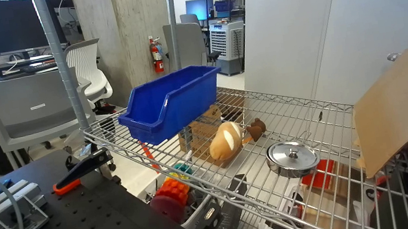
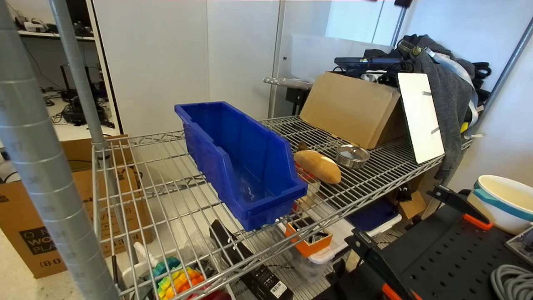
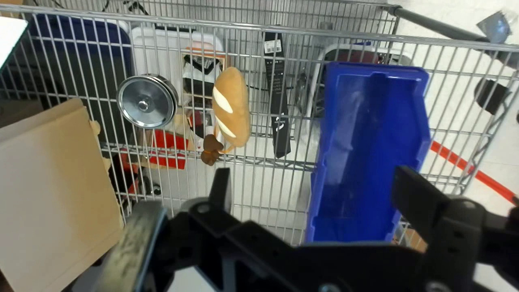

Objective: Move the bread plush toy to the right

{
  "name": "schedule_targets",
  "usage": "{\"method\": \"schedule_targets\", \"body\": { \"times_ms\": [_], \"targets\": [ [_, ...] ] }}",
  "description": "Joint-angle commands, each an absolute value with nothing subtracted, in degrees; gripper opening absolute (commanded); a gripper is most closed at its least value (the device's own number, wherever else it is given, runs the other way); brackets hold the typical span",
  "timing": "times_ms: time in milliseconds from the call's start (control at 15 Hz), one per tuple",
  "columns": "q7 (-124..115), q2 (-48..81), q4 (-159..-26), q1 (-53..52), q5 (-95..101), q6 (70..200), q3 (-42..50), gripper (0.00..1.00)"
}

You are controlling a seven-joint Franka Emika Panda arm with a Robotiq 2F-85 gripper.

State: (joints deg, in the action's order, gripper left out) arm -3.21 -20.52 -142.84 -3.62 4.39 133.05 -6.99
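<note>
On the wire shelf (image 3: 243, 26), between lidded pot (image 3: 146, 101) and blue bin (image 3: 369, 146), lies the bread plush toy (image 3: 232, 107). Gripper (image 3: 312, 176) wide, empty. Judged best: centre over the toy, descend, pinch mid-flank across its width; little wrist turn seems needed. Long axis: near top-to-bottom in wrist view, roughly along the bin's length; no evident front end.

White panel wall (image 1: 284, 29), rough grey concrete pillar (image 1: 141, 22)

A white ribbed-back chair (image 1: 85, 61) stands near the pillar on pale floor (image 1: 236, 81).
</note>
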Motion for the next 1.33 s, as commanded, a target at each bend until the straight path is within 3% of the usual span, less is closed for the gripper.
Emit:
{"method": "schedule_targets", "body": {
  "times_ms": [0, 667, 1267],
  "targets": [
    [4.16, -10.55, -141.13, -1.58, 4.11, 138.0, -1.73, 1.0],
    [4.74, 16.14, -129.01, 2.21, 3.98, 140.06, 2.13, 1.0],
    [-7.01, 33.15, -117.48, -1.51, 6.45, 142.02, 3.77, 1.0]
  ]
}}
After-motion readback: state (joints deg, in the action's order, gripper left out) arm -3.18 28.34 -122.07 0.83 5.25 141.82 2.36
